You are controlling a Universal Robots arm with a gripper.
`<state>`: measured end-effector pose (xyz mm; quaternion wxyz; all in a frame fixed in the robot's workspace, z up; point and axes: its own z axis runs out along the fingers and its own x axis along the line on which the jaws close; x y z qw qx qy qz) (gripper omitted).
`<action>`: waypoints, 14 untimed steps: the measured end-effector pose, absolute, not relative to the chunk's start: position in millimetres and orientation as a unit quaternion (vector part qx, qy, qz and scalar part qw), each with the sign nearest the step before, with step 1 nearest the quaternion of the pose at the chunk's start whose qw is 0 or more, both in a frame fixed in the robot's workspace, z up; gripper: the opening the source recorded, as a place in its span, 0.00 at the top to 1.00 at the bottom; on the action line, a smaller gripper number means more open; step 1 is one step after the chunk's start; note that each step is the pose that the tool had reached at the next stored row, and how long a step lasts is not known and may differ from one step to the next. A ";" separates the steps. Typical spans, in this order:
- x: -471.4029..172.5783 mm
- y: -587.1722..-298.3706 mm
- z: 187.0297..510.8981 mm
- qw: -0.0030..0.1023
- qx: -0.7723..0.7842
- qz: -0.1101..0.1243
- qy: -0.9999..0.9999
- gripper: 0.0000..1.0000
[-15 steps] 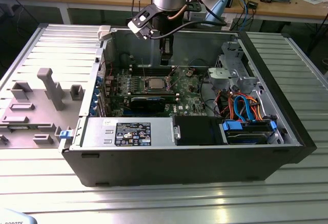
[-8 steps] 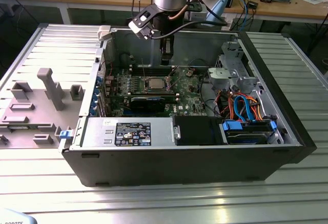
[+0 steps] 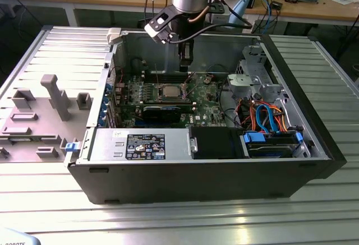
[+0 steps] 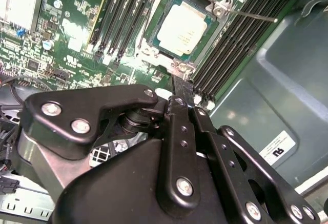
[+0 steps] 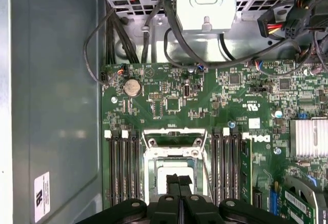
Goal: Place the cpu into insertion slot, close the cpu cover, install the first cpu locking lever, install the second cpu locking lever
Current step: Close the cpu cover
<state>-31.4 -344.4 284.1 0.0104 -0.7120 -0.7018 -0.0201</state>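
The cpu (image 4: 182,26) lies flat in the insertion slot (image 4: 154,8) on the green motherboard, its dull silver top showing. The cpu cover (image 4: 218,9), a thin silver frame, stands open beside the chip. A thin metal lever (image 4: 253,15) sticks out from one corner of the socket over the memory slots. My gripper (image 3: 185,68) hangs a little above the board just behind the socket (image 3: 171,92), shut with nothing between its black fingers (image 5: 174,182). In the first wrist view the fingertips overlap the cpu (image 5: 174,171).
The open computer case (image 3: 314,144) walls the board in. Black memory slots (image 4: 241,34) flank the socket on both sides. A drive cage (image 3: 255,79) and coloured cables (image 3: 263,119) fill the exterior view's right. A grey fixture block (image 3: 53,96) stands outside on the exterior view's left.
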 end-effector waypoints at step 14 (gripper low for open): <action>0.5 -344.3 275.7 0.012 -0.676 -0.019 -0.737 0.89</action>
